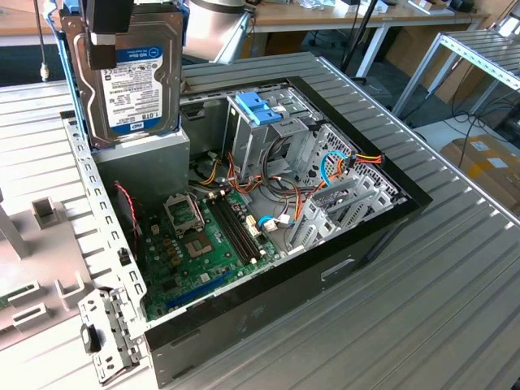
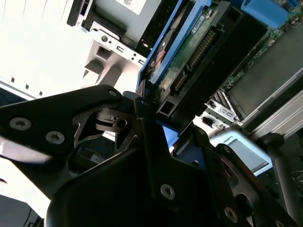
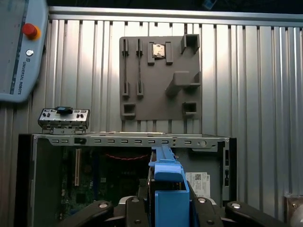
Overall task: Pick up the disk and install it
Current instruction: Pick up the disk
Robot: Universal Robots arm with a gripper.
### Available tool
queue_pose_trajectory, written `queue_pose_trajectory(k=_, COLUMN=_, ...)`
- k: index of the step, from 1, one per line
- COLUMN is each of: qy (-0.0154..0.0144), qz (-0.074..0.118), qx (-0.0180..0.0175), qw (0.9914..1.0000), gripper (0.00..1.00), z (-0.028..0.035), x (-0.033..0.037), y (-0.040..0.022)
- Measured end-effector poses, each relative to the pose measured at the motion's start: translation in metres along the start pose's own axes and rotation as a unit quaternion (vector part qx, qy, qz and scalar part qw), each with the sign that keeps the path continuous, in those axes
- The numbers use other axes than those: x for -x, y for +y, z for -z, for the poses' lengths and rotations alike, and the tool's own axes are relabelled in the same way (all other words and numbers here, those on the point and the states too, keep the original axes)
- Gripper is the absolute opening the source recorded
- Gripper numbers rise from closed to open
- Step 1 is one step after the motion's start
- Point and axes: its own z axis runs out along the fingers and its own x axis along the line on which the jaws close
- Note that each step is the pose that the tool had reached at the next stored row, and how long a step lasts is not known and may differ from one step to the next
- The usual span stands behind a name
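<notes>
Blue-railed disk [image 1: 134,77] clamped in jaws, top cropped.

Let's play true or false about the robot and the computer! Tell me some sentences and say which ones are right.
1. The gripper is holding the disk. True.
2. The disk is tucked inside the computer case. False: it is held up in the air over the case.
3. The computer case is open, and a green board shows inside. True.
4. The button on the grey controller is green. False: it is red.
</notes>
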Motion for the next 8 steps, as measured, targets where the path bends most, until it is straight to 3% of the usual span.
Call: queue_pose_trajectory(k=8, qy=0.0, qz=0.0, qx=0.0008, qw=1.0, gripper=0.37, z=0.0002, x=-0.0046, y=-0.0086)
